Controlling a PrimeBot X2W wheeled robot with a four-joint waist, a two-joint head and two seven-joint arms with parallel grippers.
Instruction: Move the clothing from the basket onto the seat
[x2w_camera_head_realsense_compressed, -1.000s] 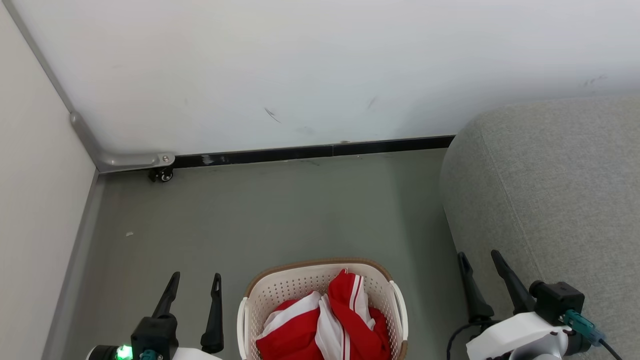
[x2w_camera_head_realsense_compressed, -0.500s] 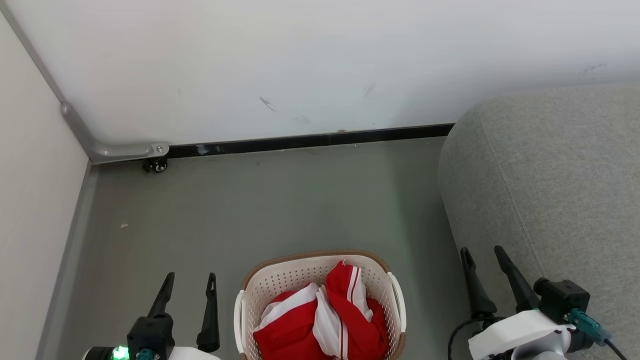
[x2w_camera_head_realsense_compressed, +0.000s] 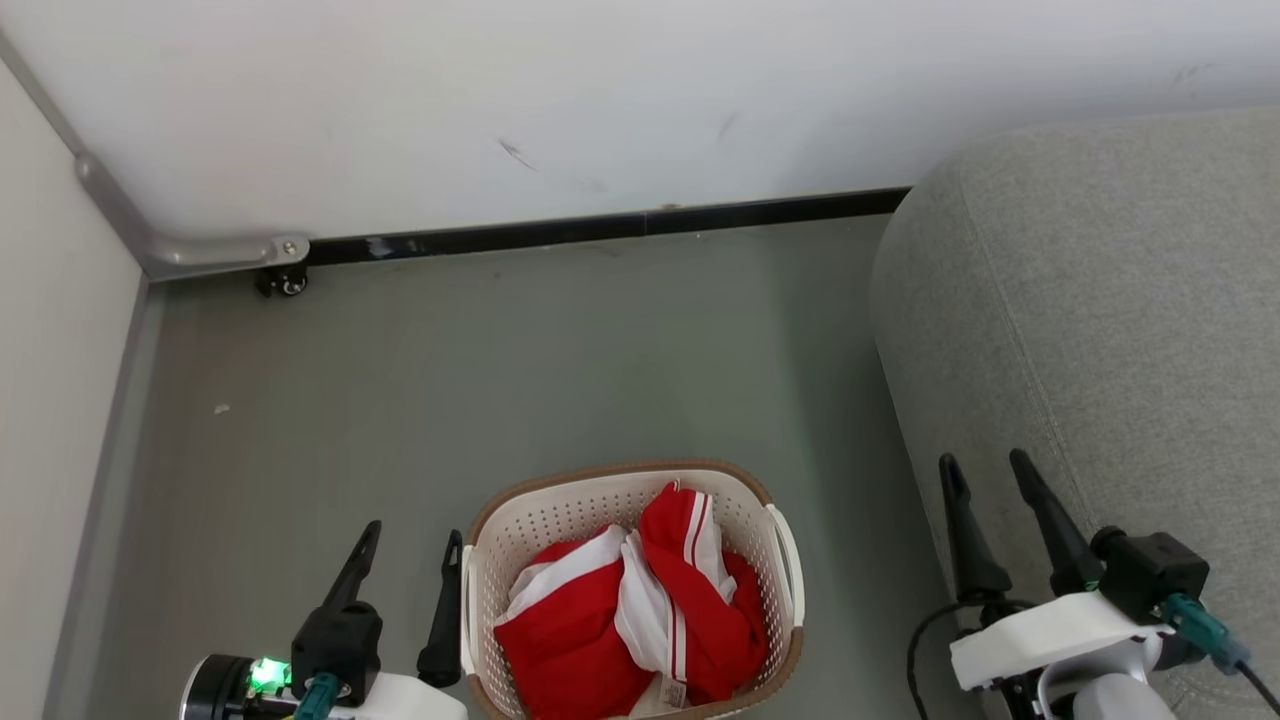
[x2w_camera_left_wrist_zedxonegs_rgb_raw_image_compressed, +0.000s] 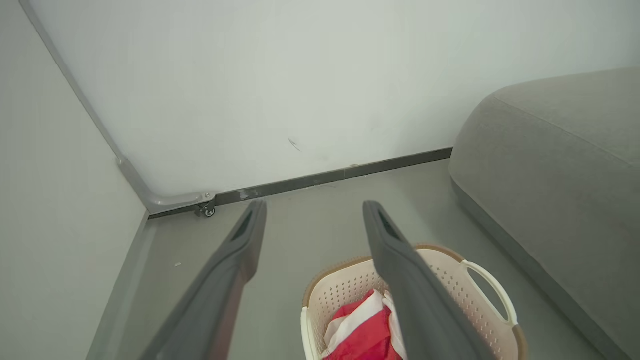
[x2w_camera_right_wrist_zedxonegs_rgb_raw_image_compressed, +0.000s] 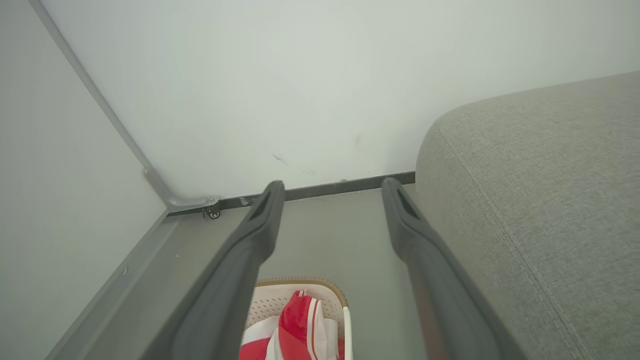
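Clothing (x2w_camera_head_realsense_compressed: 575, 635) heaped in basket (x2w_camera_head_realsense_compressed: 620, 468), near rim partly cut off

The cream perforated plastic basket (x2w_camera_head_realsense_compressed: 560, 522) looks smooth, and its brown rim (x2w_camera_head_realsense_compressed: 620, 466) looks woven. The red-and-white cloth garments (x2w_camera_head_realsense_compressed: 575, 640) are soft and crumpled. The light grey upholstered seat (x2w_camera_head_realsense_compressed: 1100, 300) is coarse, matt fabric. The grey-green floor (x2w_camera_head_realsense_compressed: 500, 360) is smooth and matt.
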